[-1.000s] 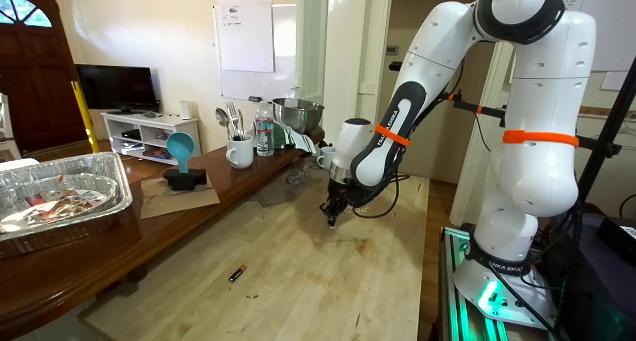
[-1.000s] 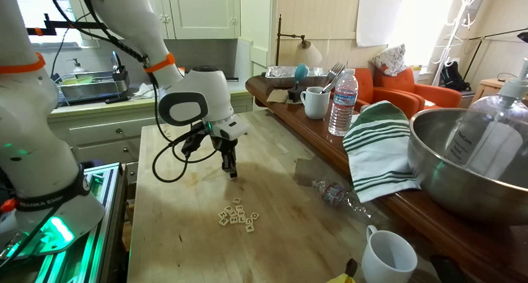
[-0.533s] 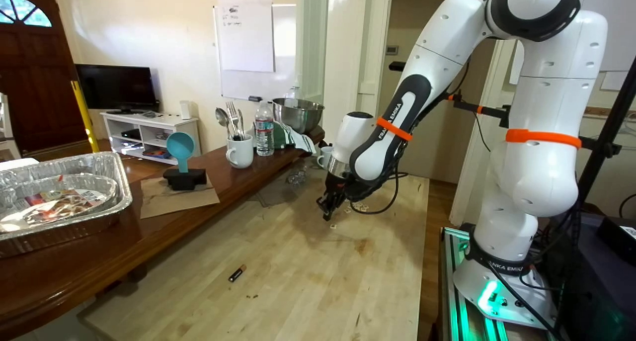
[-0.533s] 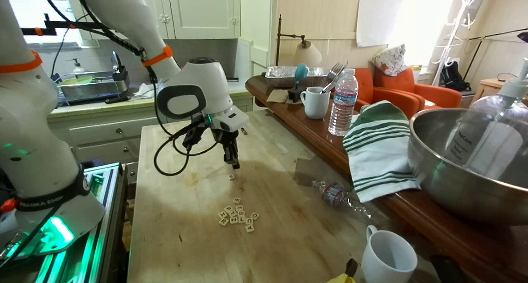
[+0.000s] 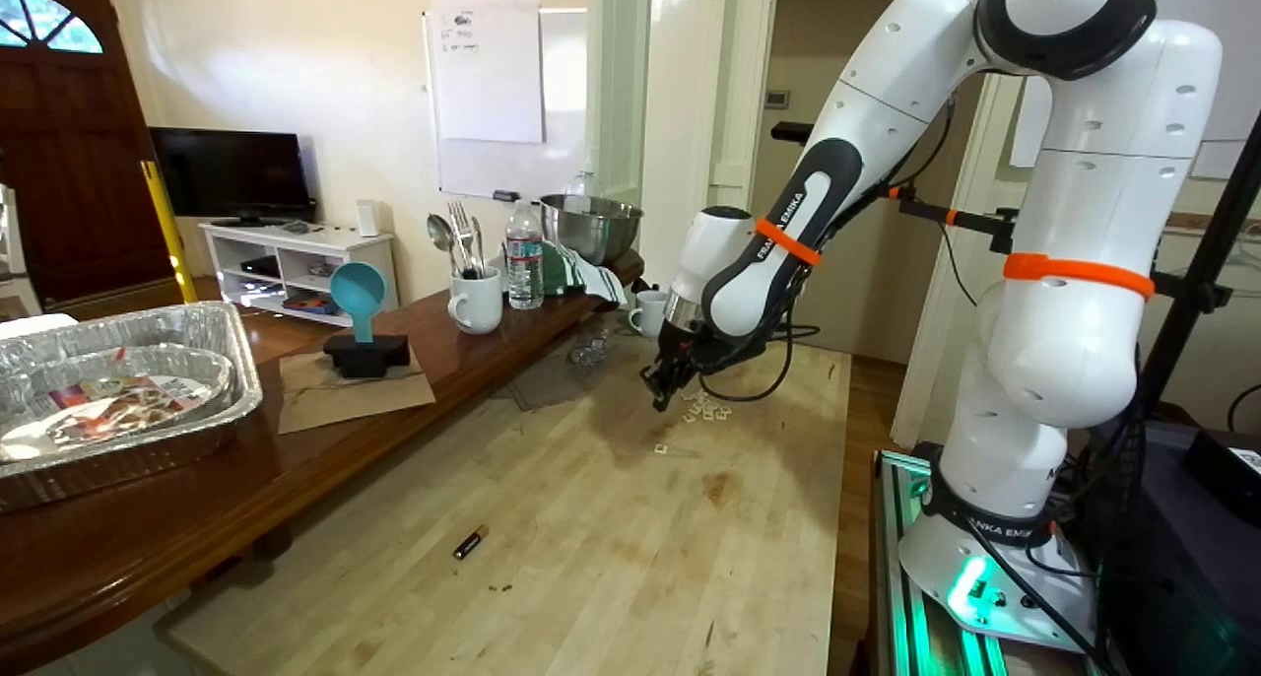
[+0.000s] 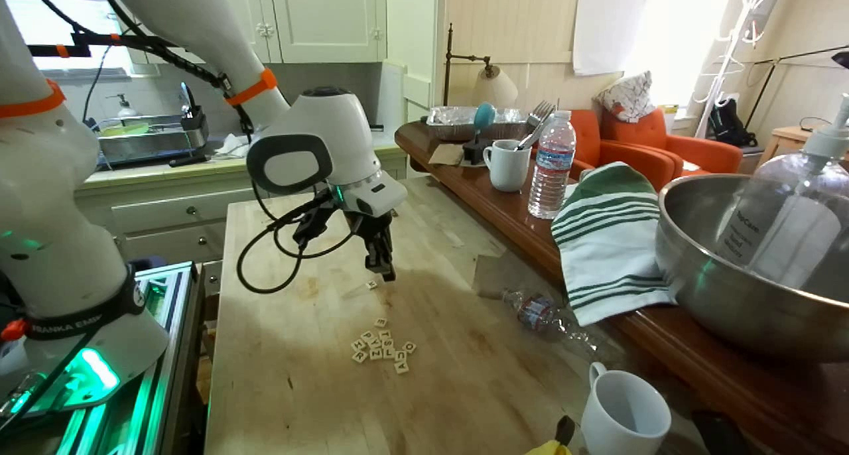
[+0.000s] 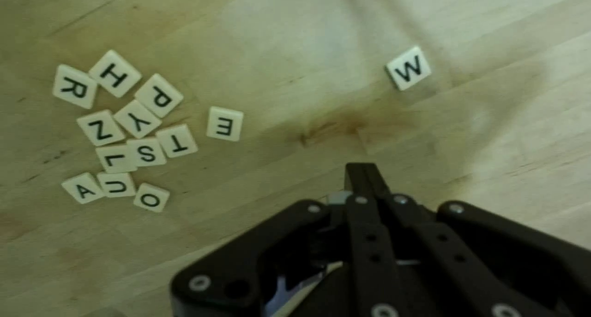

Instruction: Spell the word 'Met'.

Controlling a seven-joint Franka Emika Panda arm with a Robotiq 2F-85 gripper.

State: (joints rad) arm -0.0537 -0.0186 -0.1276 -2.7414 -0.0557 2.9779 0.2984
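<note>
Thirteen letter tiles (image 7: 147, 152) on the wooden surface (image 5: 591, 548), one tile (image 7: 409, 69) well apart.
End effector (image 7: 364, 169): fingers together, above the surface. White mug (image 5: 479, 306) holds cutlery (image 5: 465, 244); steel bowl (image 6: 749, 316) holds pump bottle (image 6: 789, 226).

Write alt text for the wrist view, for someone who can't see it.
The robot's shut gripper hovers over a wooden table, a lone tile reading as M or W at upper right. At left lies a loose cluster of face-up letter tiles, with the E tile just apart on its right.
</note>
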